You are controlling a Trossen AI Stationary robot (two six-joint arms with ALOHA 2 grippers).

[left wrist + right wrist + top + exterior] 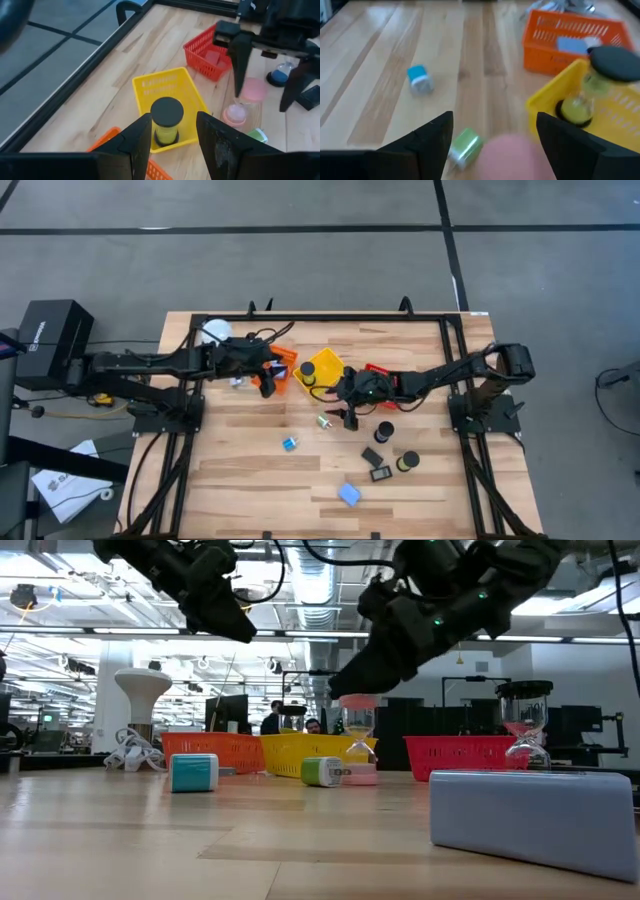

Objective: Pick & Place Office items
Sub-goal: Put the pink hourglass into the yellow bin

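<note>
A pink hourglass-like cylinder (245, 102) stands on its lower end on the table in front of the yellow basket (322, 370). My right gripper (265, 87) is open and points down over it, one finger on either side of its pink top (358, 700). In the right wrist view the top is a pink blur (507, 150) between the fingers. My left gripper (172, 142) hangs open and empty above the orange basket (285, 365). A black-capped cylinder (166, 120) stands in the yellow basket. A small green item (325, 420) lies beside the pink cylinder.
The red basket (385, 375) sits behind my right gripper. A small blue block (290, 443), black cylinders (385, 430) (408, 462), flat black rectangles (372, 455) and a light-blue block (349, 494) lie toward the near edge. The white globe (215, 332) stands at the far left.
</note>
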